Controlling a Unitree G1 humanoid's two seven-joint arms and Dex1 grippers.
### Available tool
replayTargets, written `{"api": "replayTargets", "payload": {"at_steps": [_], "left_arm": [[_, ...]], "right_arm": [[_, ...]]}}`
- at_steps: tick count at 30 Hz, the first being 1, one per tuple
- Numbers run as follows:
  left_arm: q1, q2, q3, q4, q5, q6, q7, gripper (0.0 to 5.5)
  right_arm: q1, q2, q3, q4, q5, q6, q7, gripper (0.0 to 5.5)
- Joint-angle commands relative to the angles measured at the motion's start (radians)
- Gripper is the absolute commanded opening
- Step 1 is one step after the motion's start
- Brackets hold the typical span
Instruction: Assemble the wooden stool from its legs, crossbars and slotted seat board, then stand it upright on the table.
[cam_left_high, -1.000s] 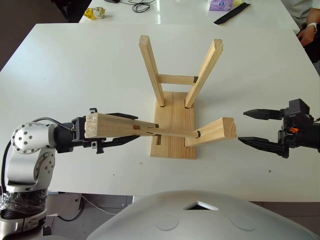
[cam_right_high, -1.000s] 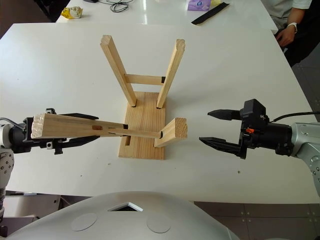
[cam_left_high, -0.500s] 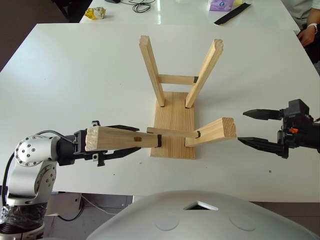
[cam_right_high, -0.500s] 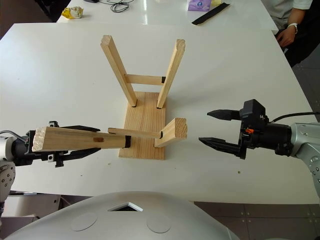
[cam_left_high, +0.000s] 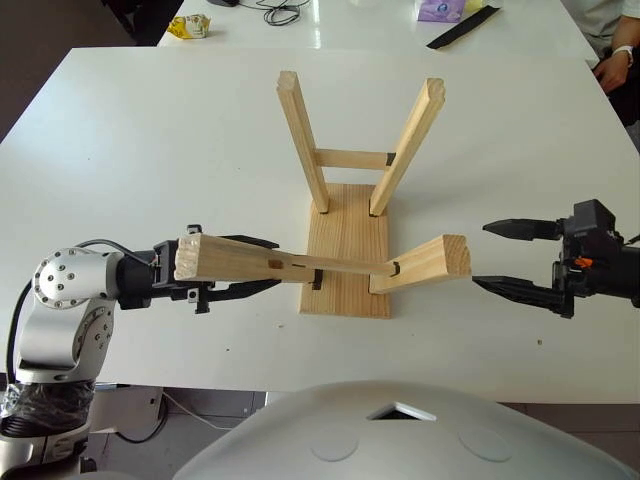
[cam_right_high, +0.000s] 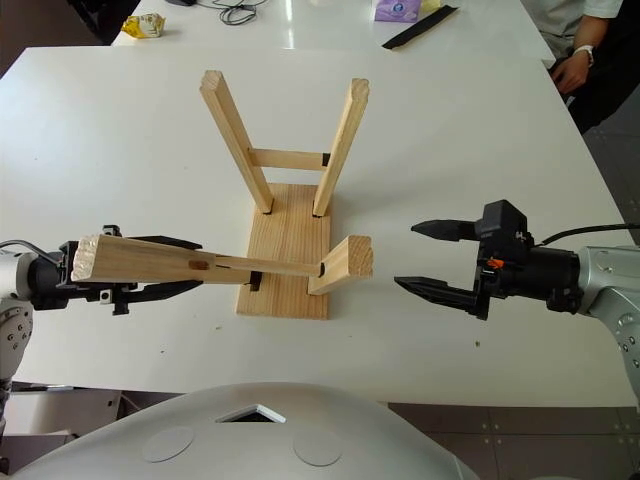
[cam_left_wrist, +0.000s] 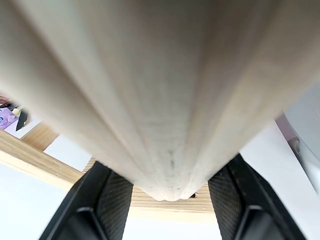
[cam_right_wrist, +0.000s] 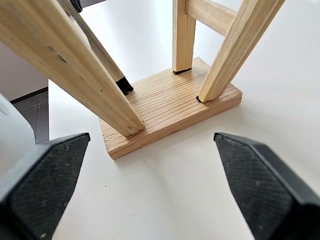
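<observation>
As the stool is being built upside down, the parts stand as follows.

- Seat board (cam_left_high: 345, 250): flat on the table (cam_left_high: 150, 150), slots up, serving as the base.
- Far legs (cam_left_high: 303, 140): two, upright in the board's far end and splayed slightly, tied by the far crossbar (cam_left_high: 352, 158). This half looks finished.
- Held leg (cam_left_high: 235, 260): clamped lengthwise between the fingers (cam_left_wrist: 114, 197) of the left gripper (cam_left_high: 262, 265). It slants down toward the board's near left slot, apparently so its dark tip can be steered in. Whether the tip is seated cannot be told.
- Near crossbar (cam_left_high: 345, 267): fixed to the leaning leg only, its left end not yet in the held leg, so the two legs move separately.
- Leaning leg (cam_left_high: 425, 263): its foot is at the board's near right corner and it is tipped outward to the right, ungripped.
- Right gripper (cam_left_high: 482, 255): fingers (cam_left_high: 520, 229) spread wide apart and holding nothing. It hovers just beside the leaning leg's free end without touching, likely placed to catch that leg and straighten it.
</observation>
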Motion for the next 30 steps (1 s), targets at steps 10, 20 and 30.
{"api": "replayTargets", "payload": {"at_steps": [10, 20, 30], "left_arm": [[0.057, 0.08, 0.011, 0.013, 0.012, 0.01, -0.078, 2.06], [0.093, 0.146, 0.007, 0.027, -0.01, 0.045, -0.121, 2.06], [0.072, 0.186, -0.019, 0.047, -0.005, 0.064, -0.129, 2.06]], "right_arm": [[0.02, 0.001, -0.009, -0.017, -0.004, -0.01, -0.005, 4.58], [0.034, -0.006, -0.006, -0.049, 0.007, -0.008, 0.002, 4.58], [0.005, -0.017, 0.028, -0.072, 0.013, -0.008, 0.025, 4.58]]}}
